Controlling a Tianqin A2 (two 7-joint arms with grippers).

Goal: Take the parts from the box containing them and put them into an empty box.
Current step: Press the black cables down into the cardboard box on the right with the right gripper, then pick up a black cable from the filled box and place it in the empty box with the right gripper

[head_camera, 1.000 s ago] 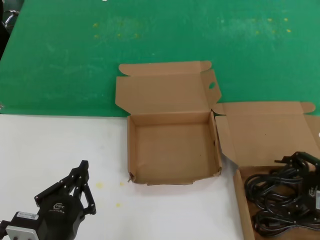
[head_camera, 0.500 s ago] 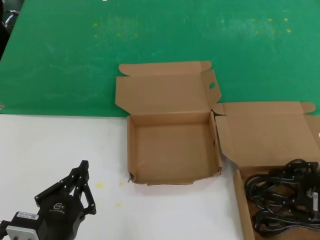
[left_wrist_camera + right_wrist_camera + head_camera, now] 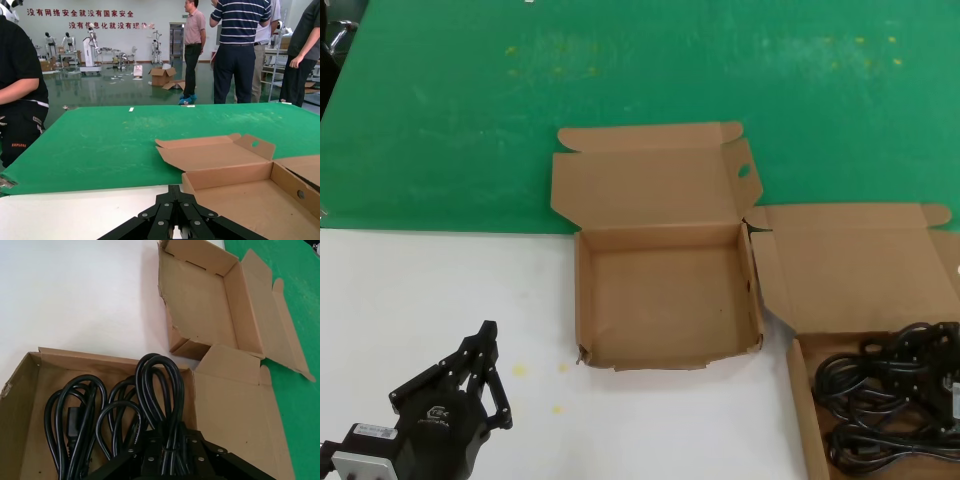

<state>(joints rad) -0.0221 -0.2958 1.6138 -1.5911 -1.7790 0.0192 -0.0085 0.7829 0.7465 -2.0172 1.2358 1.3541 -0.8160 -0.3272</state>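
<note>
Black cord [image 3: 159,390] is clamped in the right claw [image 3: 170,450] above its box [image 3: 227,405]; left claw [image 3: 480,375] rests closed.

Two open cardboard boxes [image 3: 665,300] lie here, and one holds a tangle of black cords [image 3: 890,400], uncountable.
</note>
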